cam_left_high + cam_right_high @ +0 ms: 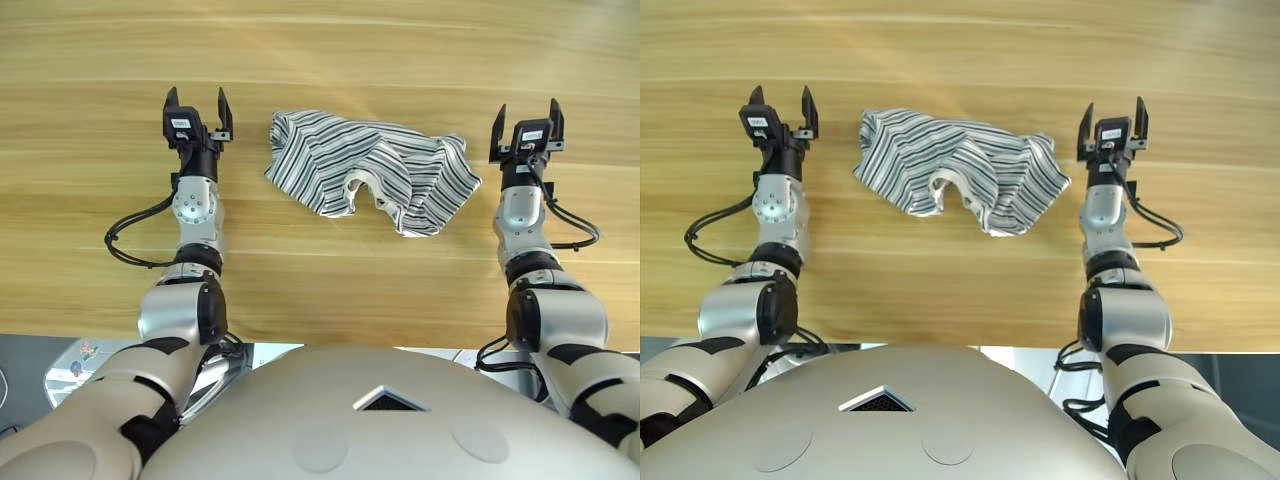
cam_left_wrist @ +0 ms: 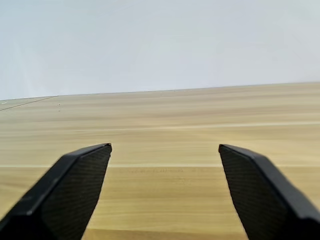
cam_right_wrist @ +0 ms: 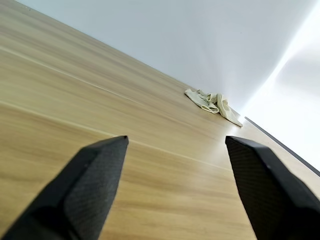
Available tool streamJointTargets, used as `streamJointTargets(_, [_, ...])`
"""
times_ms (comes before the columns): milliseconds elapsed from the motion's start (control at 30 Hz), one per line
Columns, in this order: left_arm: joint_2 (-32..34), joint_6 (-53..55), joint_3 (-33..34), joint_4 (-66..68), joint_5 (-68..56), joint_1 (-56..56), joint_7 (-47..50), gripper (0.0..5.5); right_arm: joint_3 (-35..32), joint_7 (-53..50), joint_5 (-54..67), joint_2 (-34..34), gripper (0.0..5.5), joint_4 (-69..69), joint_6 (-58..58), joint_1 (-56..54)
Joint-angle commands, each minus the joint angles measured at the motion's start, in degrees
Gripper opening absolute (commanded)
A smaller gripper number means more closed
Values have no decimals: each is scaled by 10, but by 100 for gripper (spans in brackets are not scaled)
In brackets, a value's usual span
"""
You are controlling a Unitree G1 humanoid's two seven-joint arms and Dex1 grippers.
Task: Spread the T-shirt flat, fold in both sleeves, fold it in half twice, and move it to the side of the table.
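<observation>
The right gripper [image 3: 176, 140] holds its fingers [image 3: 90, 185] spread above the table [image 3: 75, 90]; far off lies perhaps a crumpled pale cloth [image 3: 212, 104].

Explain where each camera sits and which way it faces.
Left eye view: on the head, facing down at the striped T-shirt on the wooden table; both arms, open left pincer, open right pincer.
Right eye view: beside it, sharing the same scene.
Left wrist view: on the left wrist, low along the table; its fingers.
Right wrist view: on the right wrist, likewise; its fingers, a distant cream cloth.
</observation>
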Motion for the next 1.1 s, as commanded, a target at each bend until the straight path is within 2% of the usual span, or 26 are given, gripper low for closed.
streamJointTargets(33, [3,11,-3,6,6,-13,8,399,-5,3,8,2,360,0,0,-9])
streamJointTargets(1100, [0,16,-17,6,19,-13,15,399,-5,-5,5,-5,360,-4,-3,3])
